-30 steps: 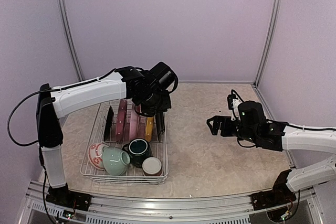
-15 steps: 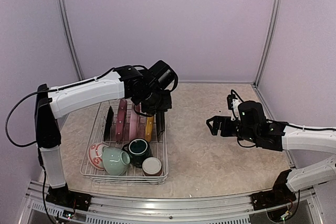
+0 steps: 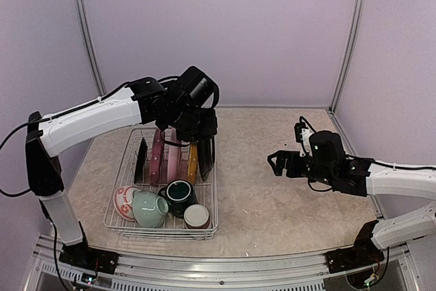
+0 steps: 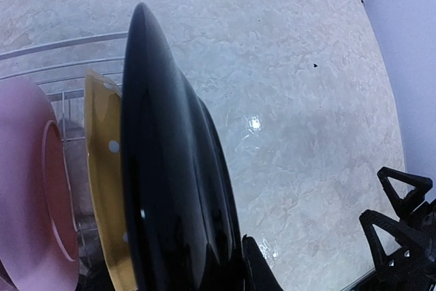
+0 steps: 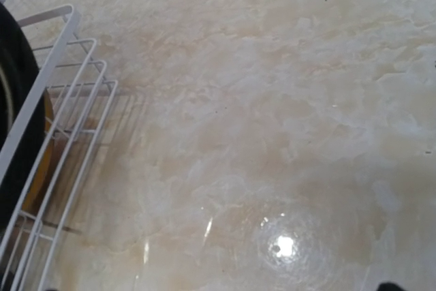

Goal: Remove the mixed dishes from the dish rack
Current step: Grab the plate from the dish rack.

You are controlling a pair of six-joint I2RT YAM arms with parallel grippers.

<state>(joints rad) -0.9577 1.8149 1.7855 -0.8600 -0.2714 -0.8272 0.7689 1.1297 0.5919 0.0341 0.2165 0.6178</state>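
left gripper (image 3: 204, 138): was seen over the far right part of the dish rack (image 3: 163, 232), pointed downward, its jaws drawn nearly together on the upper rim of the black plate (image 3: 207, 159). Nothing else was held.
black plate: was held on edge at the right end of the row of plates, just beside the yellow dotted plate (image 3: 193, 163). In the left wrist view, the middle of the picture was filled by its glossy side. Whether its lower edge was rested in the rack could not be told.
pink plates (image 3: 159, 155): were stood upright to the left of the yellow dotted plate.
second black plate (image 3: 142, 161): was leaned at the left end of the row.
pale-green cup (image 3: 150, 208): was laid on its side in the near part of the rack.
teal cup (image 3: 179, 194): was set just right of the pale-green cup, its opening turned upward.
brown-white cup (image 3: 197, 217): was placed at the near right corner of the rack.
red-patterned white bowl (image 3: 125, 200): was tilted at the near left, against the pale-green cup.
right gripper (image 3: 276, 163): was held above the table (image 3: 272, 202), well to the right of the rack, its jaws spread wide with nothing between them.
dish rack: was set on the left half of the table.
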